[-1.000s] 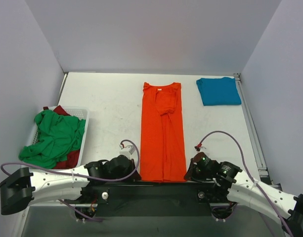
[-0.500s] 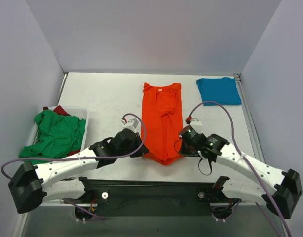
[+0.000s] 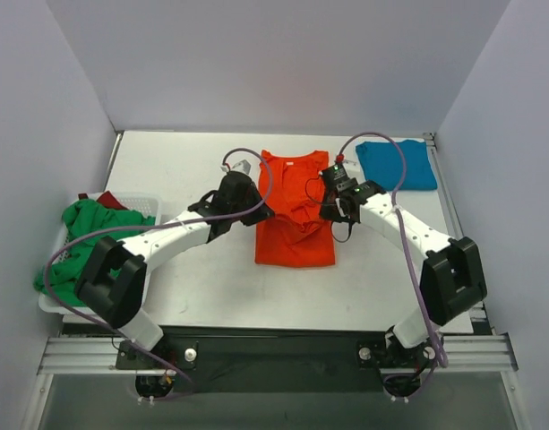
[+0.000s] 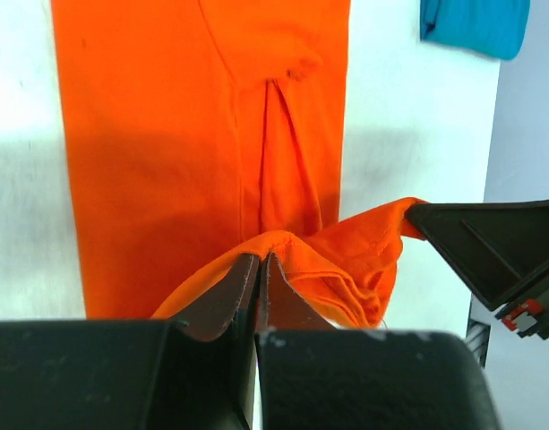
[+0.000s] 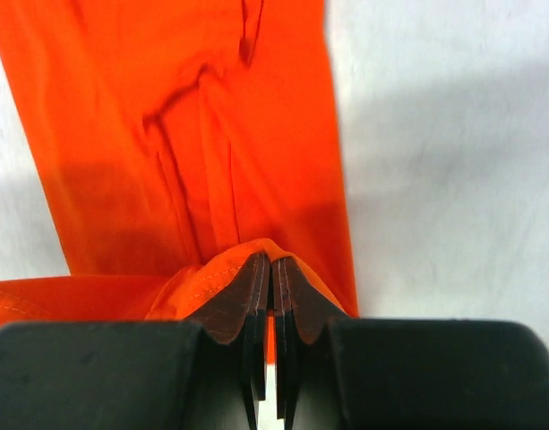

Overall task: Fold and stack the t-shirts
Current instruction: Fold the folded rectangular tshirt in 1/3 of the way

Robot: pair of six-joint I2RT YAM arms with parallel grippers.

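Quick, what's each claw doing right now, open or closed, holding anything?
Left claw: closed, pinching a raised edge of the orange-red t-shirt.
Right claw: closed, pinching the same shirt's raised edge.

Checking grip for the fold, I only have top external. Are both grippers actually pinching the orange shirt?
Observer: The left one is. The left wrist view shows the left gripper shut on a bunched edge of the orange shirt.
Operator: Right one?
Observer: Also yes. The right wrist view shows the right gripper shut on a peak of the same cloth.
Operator: Is the edge taut between them?
Observer: No. In the left wrist view the lifted edge hangs in loose folds between the two grippers.
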